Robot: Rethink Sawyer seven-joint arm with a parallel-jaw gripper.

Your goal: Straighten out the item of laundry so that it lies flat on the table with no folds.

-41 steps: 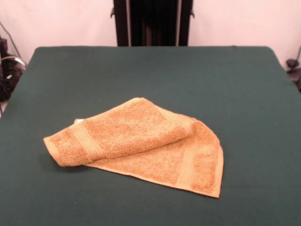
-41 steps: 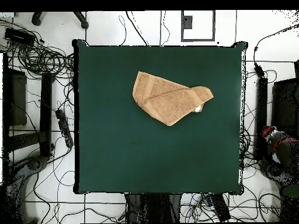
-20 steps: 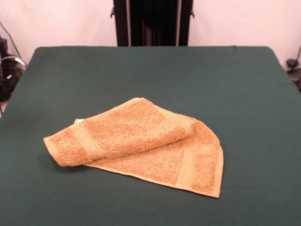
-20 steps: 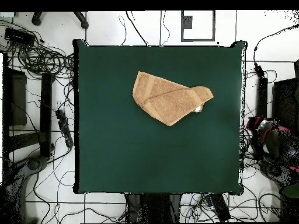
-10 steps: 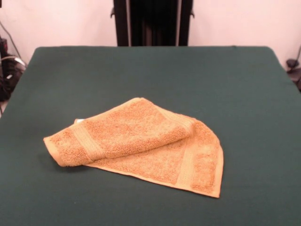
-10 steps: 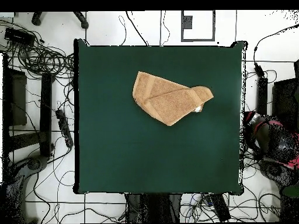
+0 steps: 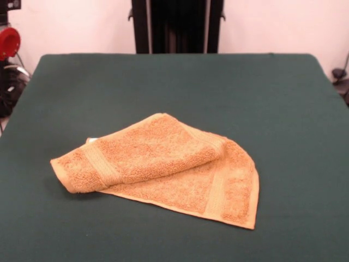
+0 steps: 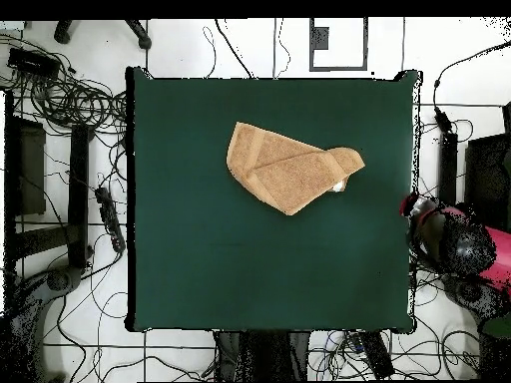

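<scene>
Plainly, we list the scene from the largest thing down.
Table (image 7: 283, 109): we see dark green felt filling most of the front view, with bare room all round the cloth.
Washcloth (image 7: 163, 166): orange-tan terry, lower centre of the front view; one flap is doubled over toward the lower left.
Arm (image 8: 454, 239): red and black, at the right edge of the overhead view, off the table.
Gripper: we cannot tell its opening; nothing appears held.
Step, we judge: pinch only the folded flap's free corner (image 7: 61, 174), then peel it back across the fold.
</scene>
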